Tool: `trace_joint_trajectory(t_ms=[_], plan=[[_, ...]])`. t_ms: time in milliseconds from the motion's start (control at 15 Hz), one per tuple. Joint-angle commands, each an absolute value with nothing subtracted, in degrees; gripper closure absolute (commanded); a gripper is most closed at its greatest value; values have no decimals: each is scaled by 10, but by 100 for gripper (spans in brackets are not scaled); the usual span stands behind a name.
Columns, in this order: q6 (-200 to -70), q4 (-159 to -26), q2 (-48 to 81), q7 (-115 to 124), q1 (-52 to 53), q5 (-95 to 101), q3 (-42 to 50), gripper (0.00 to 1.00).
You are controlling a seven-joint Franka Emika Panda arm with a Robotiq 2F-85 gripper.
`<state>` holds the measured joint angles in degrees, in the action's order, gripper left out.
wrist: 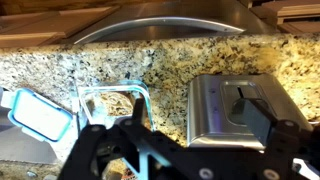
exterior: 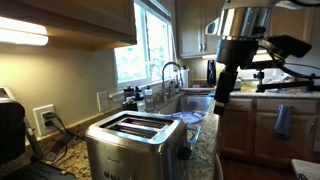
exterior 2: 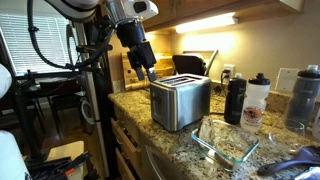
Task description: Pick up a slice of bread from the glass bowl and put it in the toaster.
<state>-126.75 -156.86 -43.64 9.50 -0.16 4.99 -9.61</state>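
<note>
The steel toaster (exterior: pixel 130 140) stands on the granite counter with its two top slots empty; it also shows in an exterior view (exterior 2: pixel 180 100) and in the wrist view (wrist: pixel 235 110). The clear glass bowl (exterior 2: pixel 226 140) sits on the counter beside it and shows in the wrist view (wrist: pixel 110 100) to the toaster's left. I cannot make out a slice of bread in the bowl. My gripper (wrist: pixel 190 150) is open and empty. It hangs in the air near the counter's edge, above toaster height (exterior 2: pixel 150 66), and shows in an exterior view (exterior: pixel 222 95).
A clear lid with a blue rim (wrist: pixel 40 115) lies next to the bowl. Dark and clear bottles (exterior 2: pixel 236 100) stand behind the toaster near the wall. A sink with a faucet (exterior: pixel 172 75) lies under the window. A black appliance (exterior: pixel 10 125) stands on the counter near the wall.
</note>
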Motion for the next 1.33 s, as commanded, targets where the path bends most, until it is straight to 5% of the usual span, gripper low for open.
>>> trace_joint_trajectory(t_ms=[0, 1267], plan=[[-1265, -1567, -436, 98, 3, 54, -91, 0], [-1269, -1561, -426, 100, -5, 60, -90, 0]])
